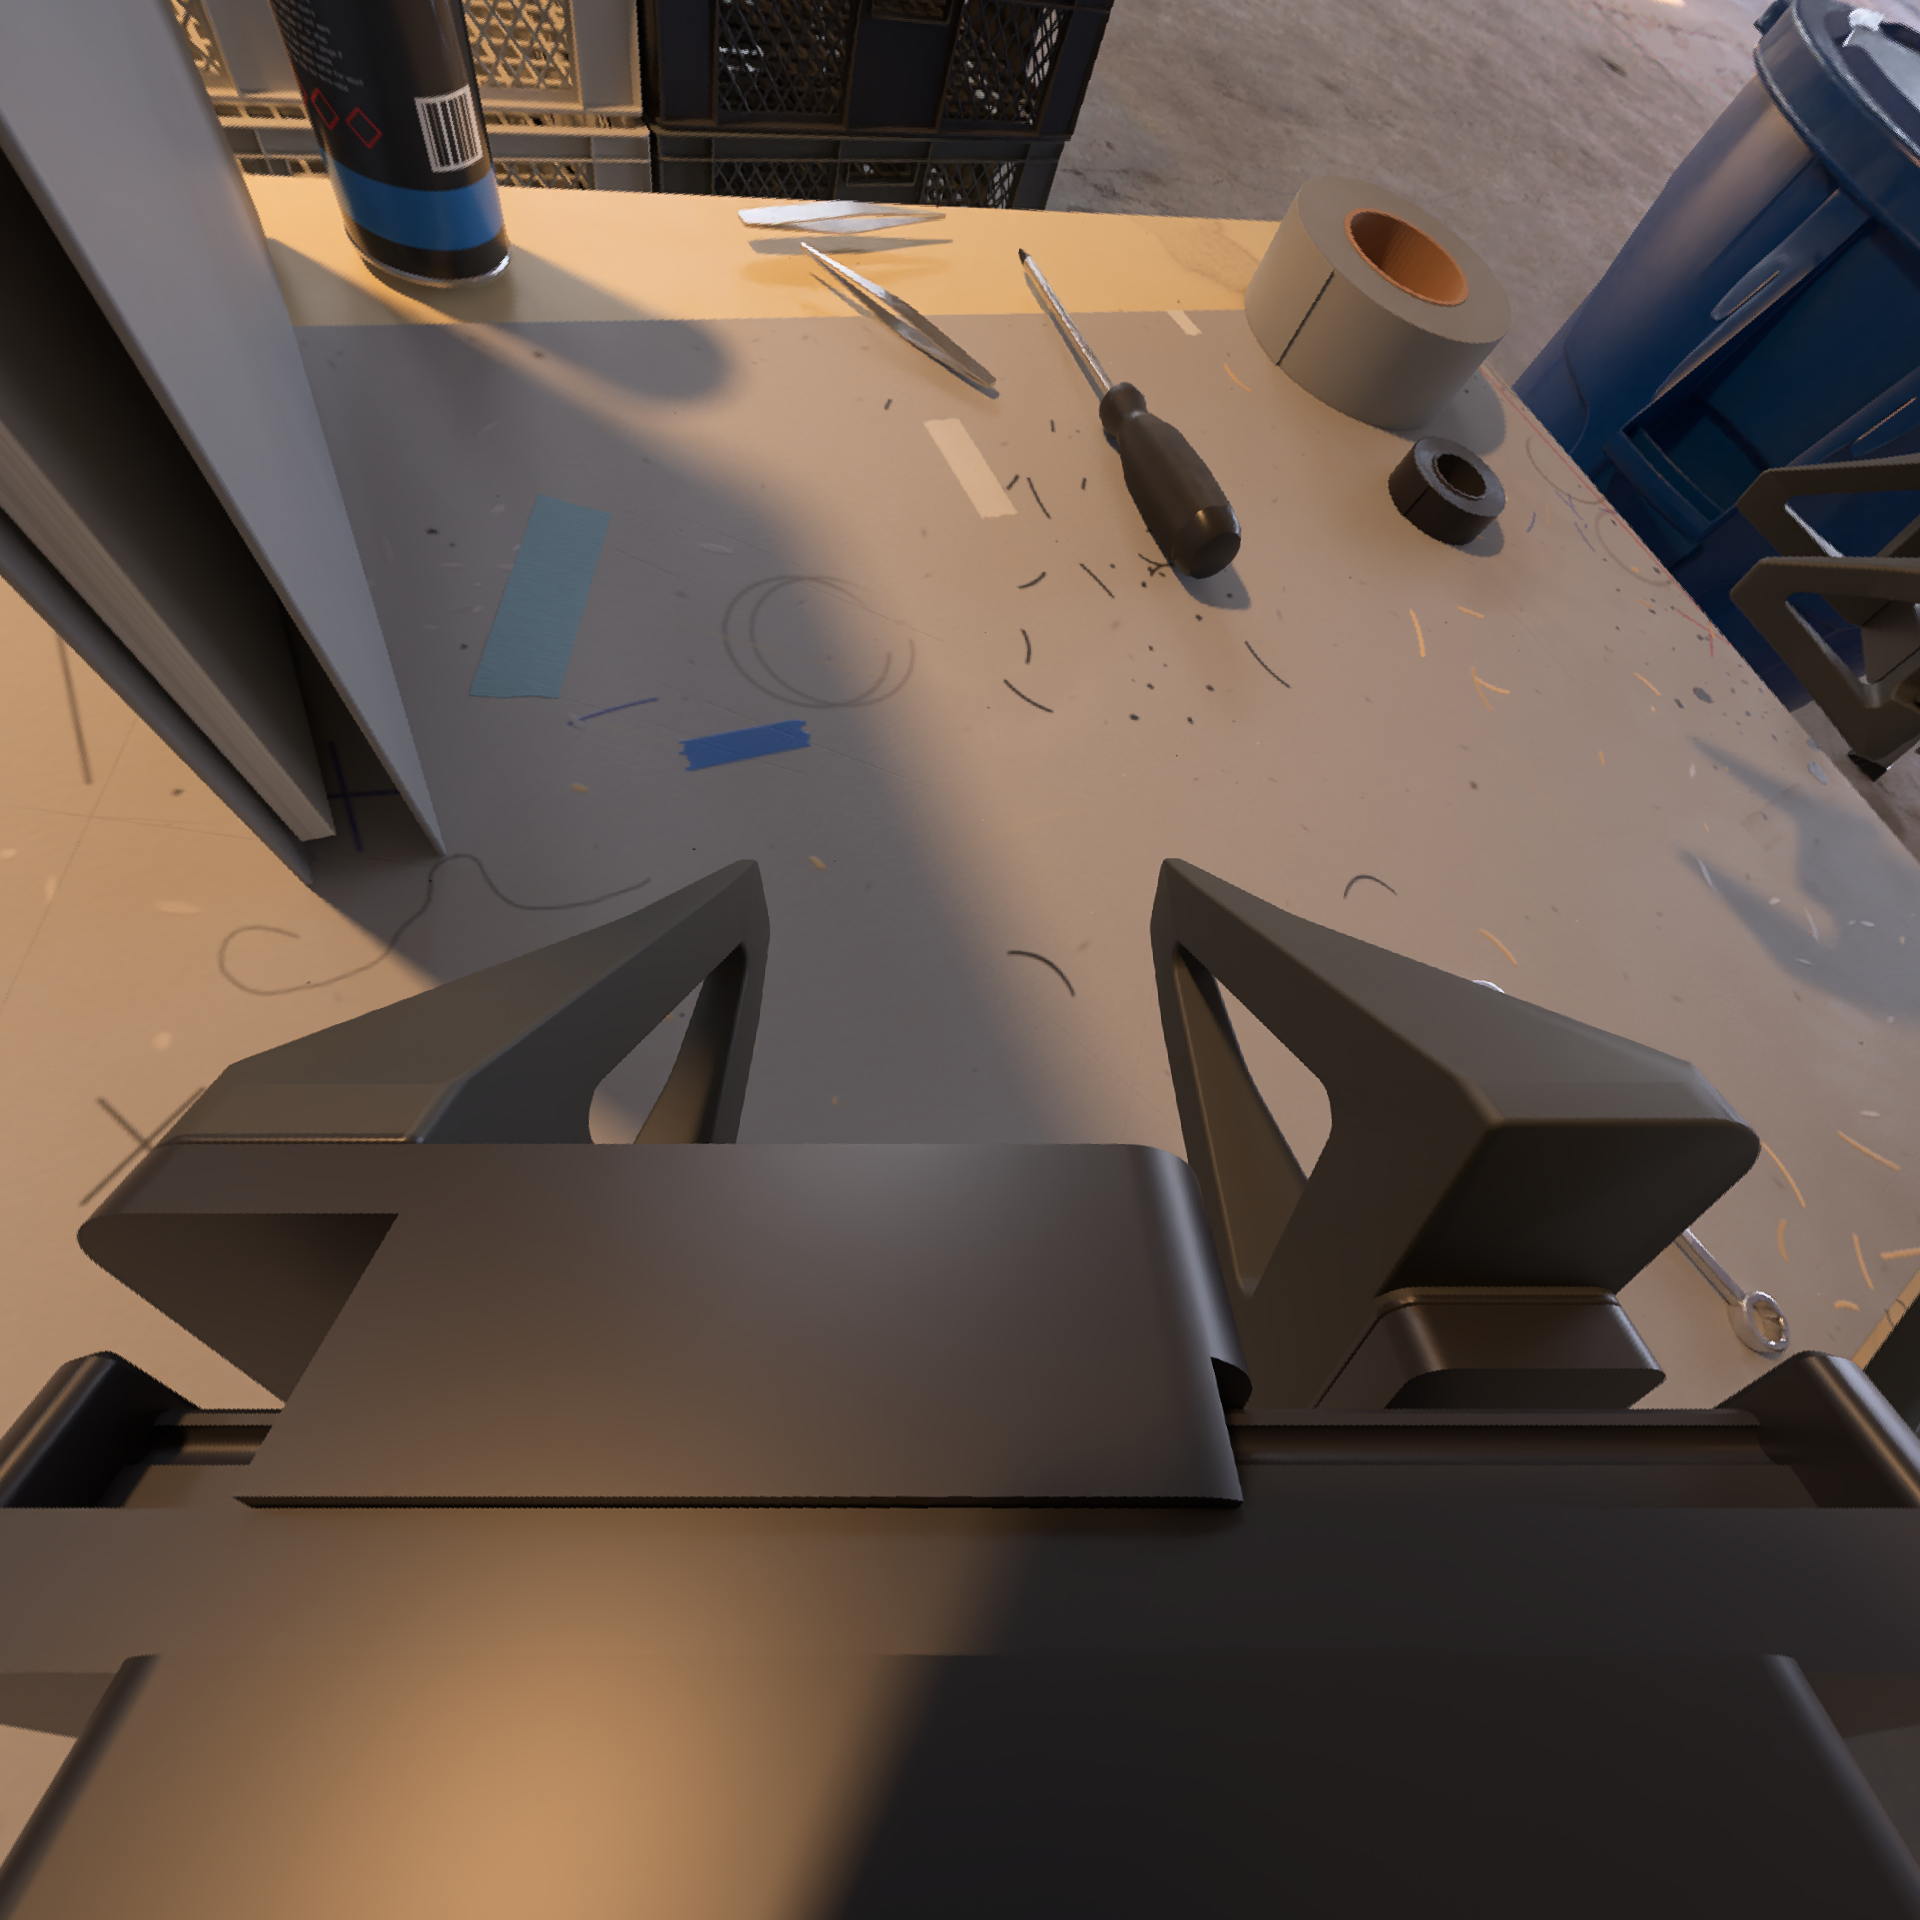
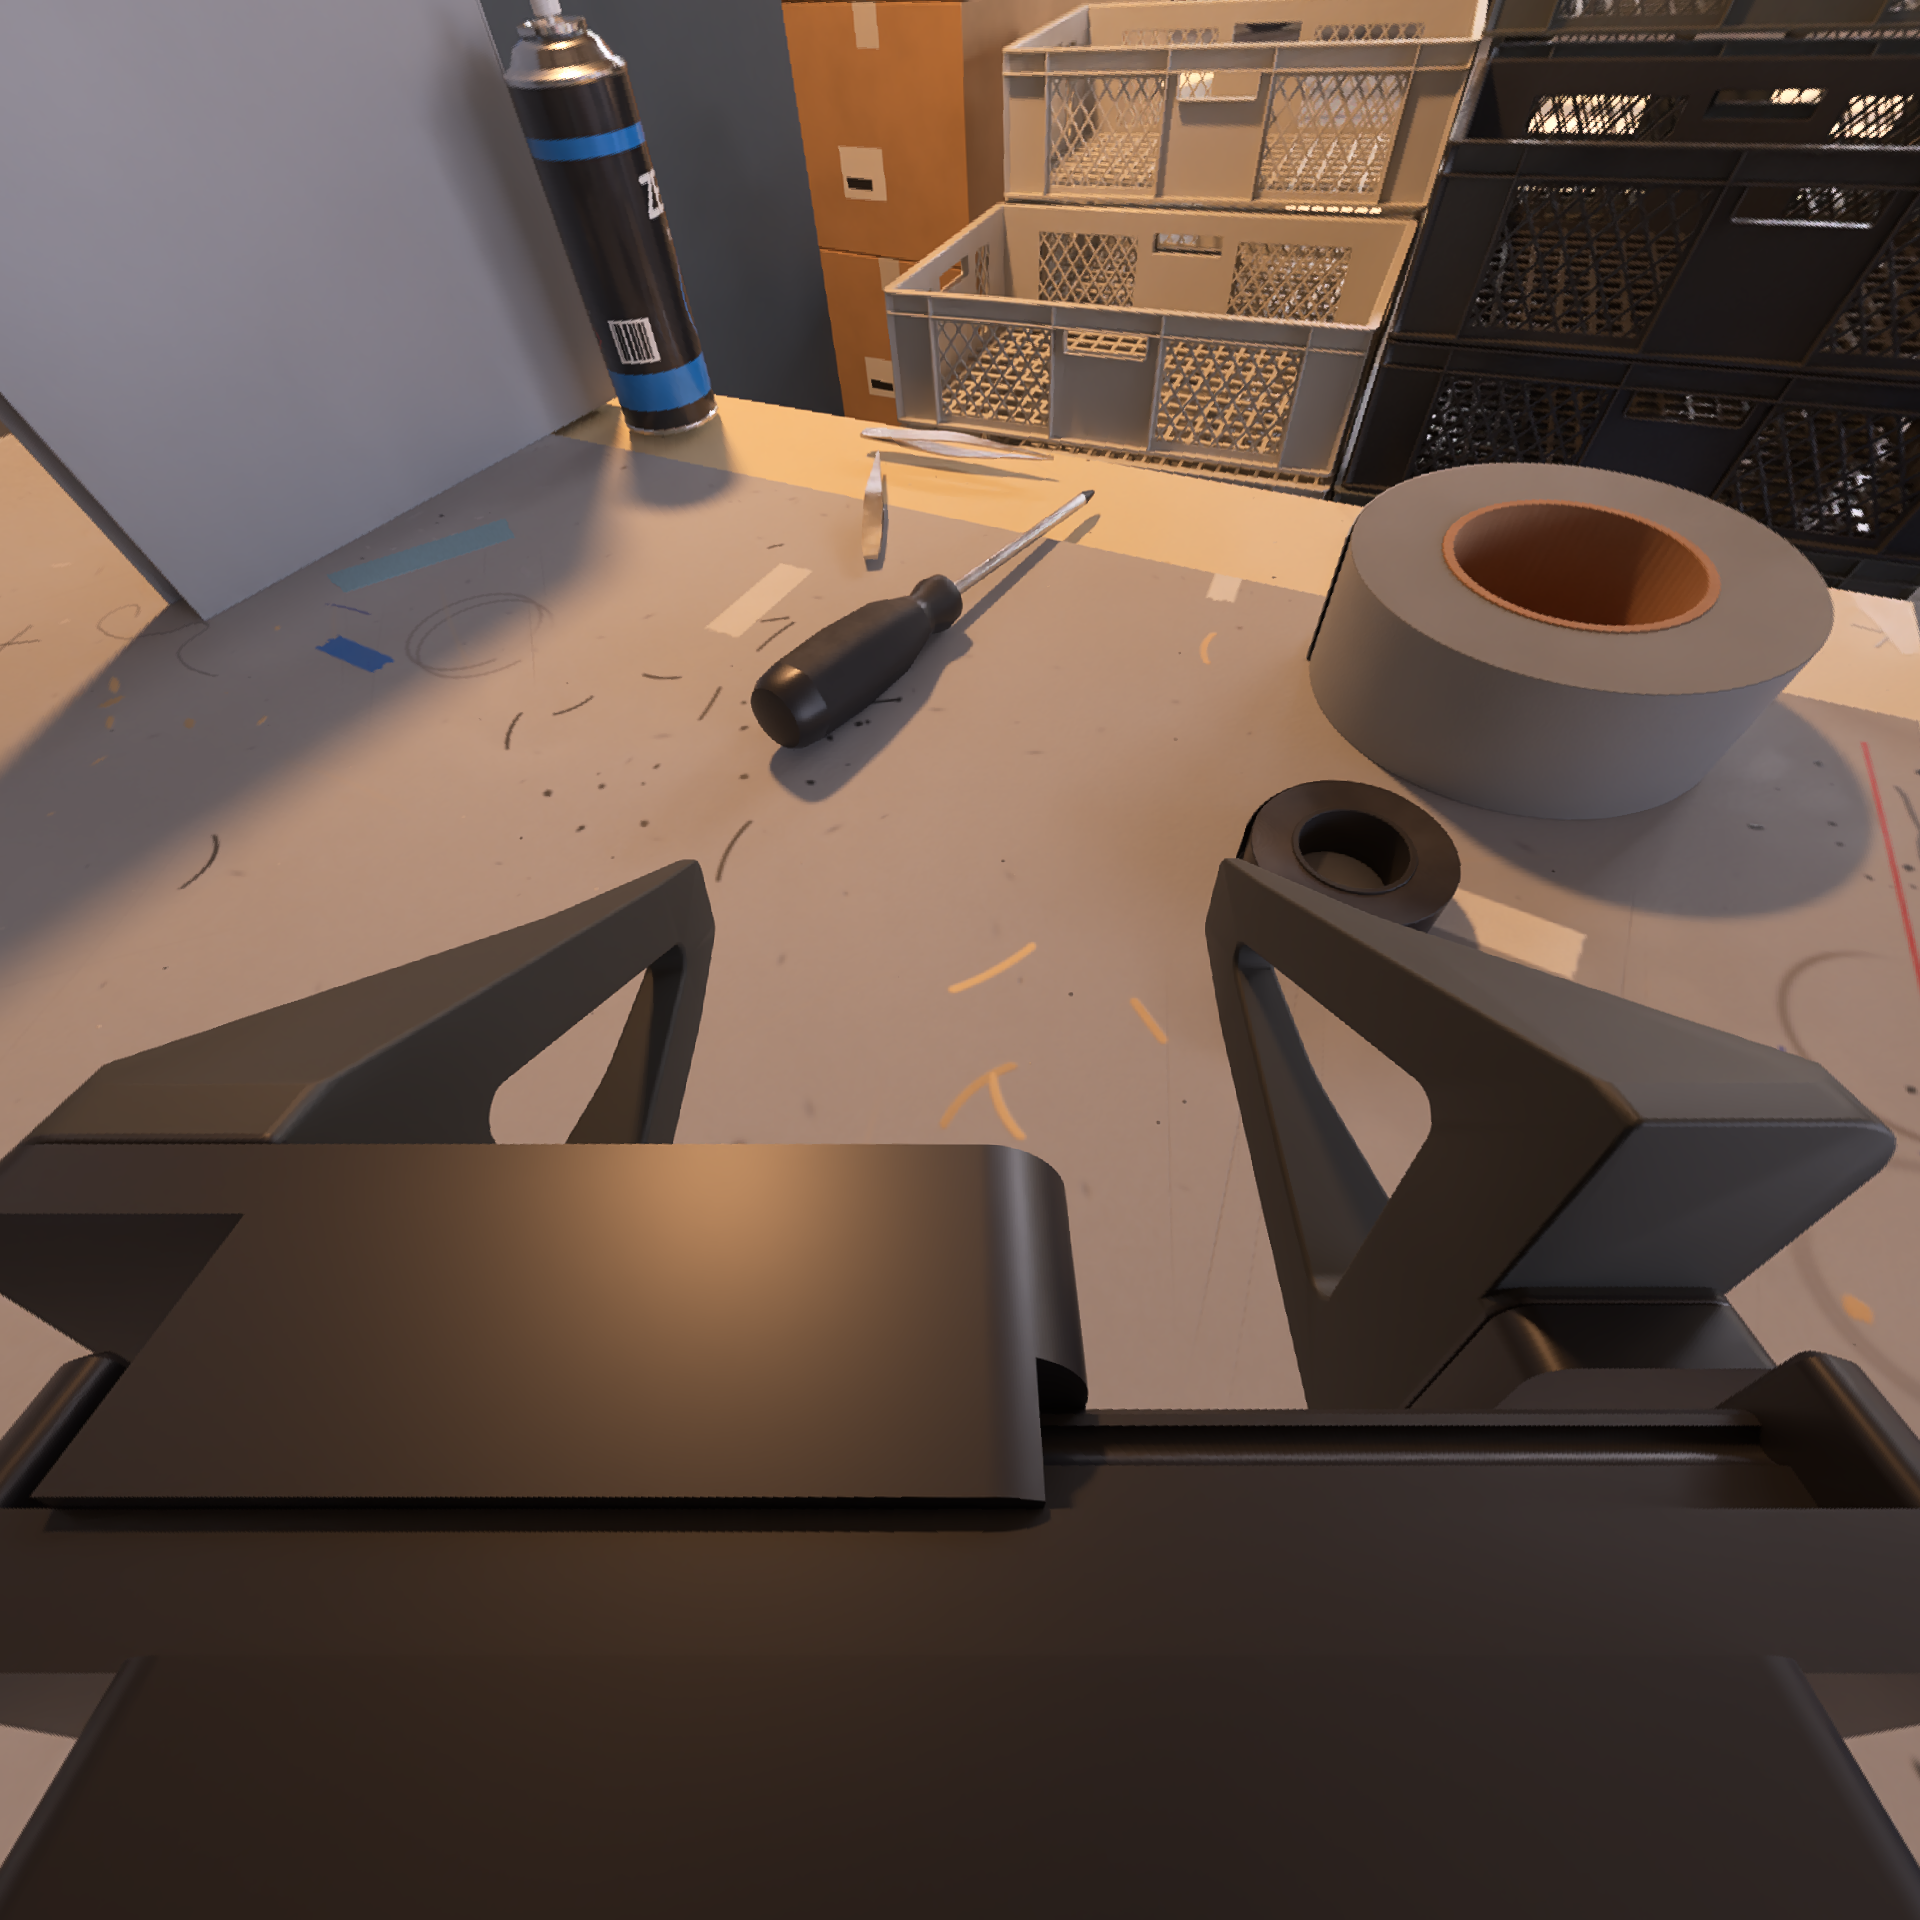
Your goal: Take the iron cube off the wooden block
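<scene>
My left gripper (image 1: 958,883) stands nearest, its two fingers spread wide over bare, scuffed tabletop (image 1: 935,790) with nothing between them. My right gripper (image 2: 958,883) is likewise spread wide and empty, its right finger (image 2: 1340,997) overlapping the edge of a small black tape roll (image 2: 1361,847). Beyond lie one black-handled screwdriver (image 2: 862,655), one large grey tape roll (image 2: 1558,644), two pairs of tweezers (image 2: 875,509), and one black-and-blue spray can (image 2: 623,239) beside a grey panel (image 2: 260,260). Neither view shows the iron cube or the wooden block, so I cannot tell where they are. Only the left wrist view shows a blue bin (image 1: 1766,364), a wrench (image 1: 1735,1299) and my other gripper at its right edge. Only the right wrist view shows two cardboard boxes (image 2: 873,125) and two whole grey crates (image 2: 1143,332) beside stacked black crates (image 2: 1683,260).
</scene>
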Action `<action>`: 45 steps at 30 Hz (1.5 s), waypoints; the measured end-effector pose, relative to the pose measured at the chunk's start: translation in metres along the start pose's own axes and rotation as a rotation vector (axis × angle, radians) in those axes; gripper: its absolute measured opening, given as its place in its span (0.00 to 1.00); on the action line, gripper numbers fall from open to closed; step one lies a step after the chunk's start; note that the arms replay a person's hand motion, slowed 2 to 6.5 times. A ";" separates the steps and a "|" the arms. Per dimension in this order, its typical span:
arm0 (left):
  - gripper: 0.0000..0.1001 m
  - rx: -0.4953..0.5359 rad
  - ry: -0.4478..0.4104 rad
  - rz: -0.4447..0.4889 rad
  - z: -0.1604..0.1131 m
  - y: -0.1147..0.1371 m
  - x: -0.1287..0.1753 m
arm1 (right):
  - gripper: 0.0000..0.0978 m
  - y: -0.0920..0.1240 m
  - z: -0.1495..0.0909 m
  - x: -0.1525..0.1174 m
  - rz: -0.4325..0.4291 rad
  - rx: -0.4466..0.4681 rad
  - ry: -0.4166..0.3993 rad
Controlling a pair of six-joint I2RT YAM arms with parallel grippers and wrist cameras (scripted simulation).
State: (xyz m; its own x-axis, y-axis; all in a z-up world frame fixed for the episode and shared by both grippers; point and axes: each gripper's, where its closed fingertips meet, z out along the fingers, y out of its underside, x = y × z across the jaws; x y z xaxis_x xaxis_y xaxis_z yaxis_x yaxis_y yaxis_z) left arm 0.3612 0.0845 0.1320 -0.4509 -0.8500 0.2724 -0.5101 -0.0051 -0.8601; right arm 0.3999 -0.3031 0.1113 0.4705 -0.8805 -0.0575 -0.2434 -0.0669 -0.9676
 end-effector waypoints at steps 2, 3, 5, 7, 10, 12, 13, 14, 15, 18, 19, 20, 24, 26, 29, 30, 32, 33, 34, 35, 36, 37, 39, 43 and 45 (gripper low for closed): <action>0.63 -0.003 0.001 -0.003 0.001 0.001 0.000 | 0.82 0.001 0.000 0.000 0.002 -0.002 0.001; 0.63 -0.005 0.002 -0.004 0.002 0.002 0.000 | 0.82 0.001 0.000 0.001 0.003 -0.003 0.001; 0.63 -0.009 0.003 -0.007 0.003 0.004 -0.001 | 0.82 0.002 0.001 0.001 0.004 -0.004 0.002; 0.63 -0.014 0.004 -0.008 0.004 0.005 -0.001 | 0.82 0.002 0.001 0.002 0.006 -0.006 0.003; 0.63 -0.020 0.004 -0.010 0.006 0.008 -0.001 | 0.82 0.003 0.001 0.002 0.008 -0.011 0.005; 0.63 -0.023 0.003 -0.010 0.007 0.009 -0.002 | 0.82 0.003 0.002 0.003 0.009 -0.014 0.007; 0.63 -0.025 0.002 -0.010 0.007 0.009 -0.002 | 0.82 0.004 0.002 0.003 0.009 -0.016 0.008; 0.63 -0.026 0.002 -0.010 0.007 0.010 -0.002 | 0.82 0.004 0.002 0.003 0.009 -0.017 0.009; 0.63 -0.028 0.001 -0.010 0.008 0.011 -0.002 | 0.82 0.004 0.002 0.004 0.009 -0.019 0.010; 0.63 -0.030 0.001 -0.011 0.008 0.011 -0.003 | 0.82 0.005 0.002 0.005 0.009 -0.023 0.015; 0.63 -0.030 0.001 -0.011 0.008 0.011 -0.003 | 0.82 0.005 0.002 0.005 0.009 -0.024 0.016; 0.63 -0.030 0.001 -0.011 0.009 0.011 -0.003 | 0.82 0.006 0.002 0.005 0.009 -0.025 0.017; 0.63 -0.029 0.001 -0.010 0.009 0.010 -0.002 | 0.82 0.007 0.002 0.006 0.009 -0.029 0.022; 0.63 -0.029 0.002 -0.010 0.009 0.010 -0.002 | 0.82 0.007 0.002 0.006 0.010 -0.031 0.024; 0.63 -0.029 0.002 -0.010 0.009 0.010 -0.002 | 0.82 0.007 0.002 0.007 0.012 -0.033 0.025; 0.63 -0.029 0.002 -0.010 0.009 0.010 -0.002 | 0.82 0.007 0.002 0.007 0.013 -0.034 0.025; 0.63 -0.028 0.002 -0.010 0.009 0.010 -0.002 | 0.82 0.008 0.002 0.006 0.014 -0.035 0.025; 0.63 -0.027 0.002 -0.010 0.009 0.009 -0.002 | 0.82 0.007 0.002 0.006 0.014 -0.035 0.025; 0.63 -0.025 0.003 -0.010 0.009 0.009 -0.002 | 0.82 0.007 0.002 0.006 0.014 -0.035 0.025; 0.63 -0.024 0.003 -0.010 0.009 0.009 -0.002 | 0.82 0.007 0.002 0.006 0.013 -0.034 0.025; 0.63 -0.023 0.003 -0.010 0.009 0.009 -0.002 | 0.82 0.007 0.002 0.006 0.013 -0.034 0.026; 0.63 -0.022 0.003 -0.010 0.009 0.009 -0.002 | 0.82 0.007 0.002 0.006 0.013 -0.034 0.026; 0.63 -0.021 0.004 -0.009 0.009 0.009 -0.002 | 0.82 0.007 0.001 0.007 0.012 -0.034 0.028; 0.63 -0.020 0.006 -0.010 0.009 0.009 -0.002 | 0.82 0.006 0.001 0.007 0.011 -0.034 0.031; 0.63 -0.020 0.007 -0.010 0.009 0.009 -0.001 | 0.82 0.007 0.001 0.007 0.012 -0.035 0.032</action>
State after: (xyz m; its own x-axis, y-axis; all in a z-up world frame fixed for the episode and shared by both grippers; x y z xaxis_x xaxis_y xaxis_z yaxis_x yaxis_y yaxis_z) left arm 0.3637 0.0809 0.1203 -0.4512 -0.8460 0.2839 -0.5287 -0.0029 -0.8488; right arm 0.4030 -0.3094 0.1042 0.4400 -0.8960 -0.0603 -0.2782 -0.0721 -0.9578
